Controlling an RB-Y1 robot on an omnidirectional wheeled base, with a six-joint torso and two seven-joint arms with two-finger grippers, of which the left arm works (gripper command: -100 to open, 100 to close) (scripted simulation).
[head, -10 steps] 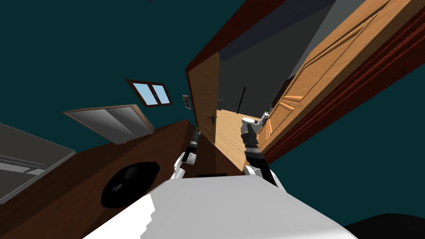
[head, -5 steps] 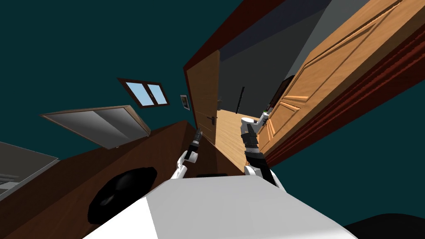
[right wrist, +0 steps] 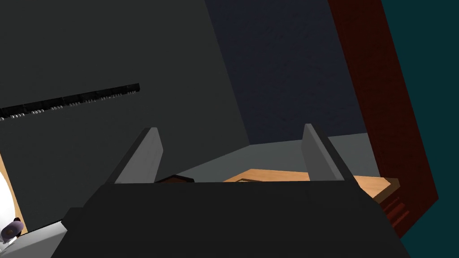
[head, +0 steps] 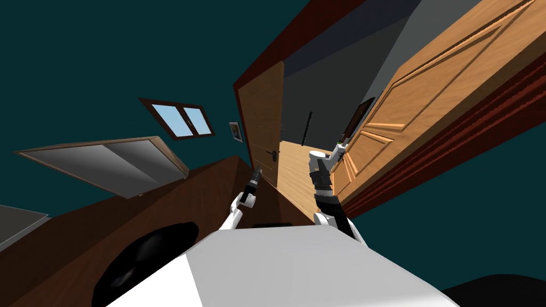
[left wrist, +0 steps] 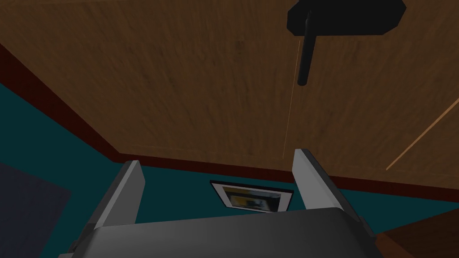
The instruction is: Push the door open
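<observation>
I'm looking down at a doorway edged by a dark red frame [head: 275,49]. The wooden door [head: 261,114] is standing at the left side of that opening, angled partway open, its black handle [head: 273,154] near its free edge. A second wooden door [head: 437,90] is standing wide open along the right side, and a light wood floor [head: 292,165] is showing between the two.

My left gripper [head: 257,170] is raised toward the door but still well short of its face and handle. Its fingers [left wrist: 131,190] are standing apart with nothing between them, and past them the door's brown panel is showing, with a framed picture [left wrist: 252,200] hanging on the teal wall beyond the door's edge.

My right gripper [head: 340,145] is reaching up beside the near edge of the second door. Its fingers [right wrist: 144,154] are likewise spread and gripping nothing, pointing at grey walls inside the opening.

A window [head: 178,118] is showing on the teal wall left of the door.
</observation>
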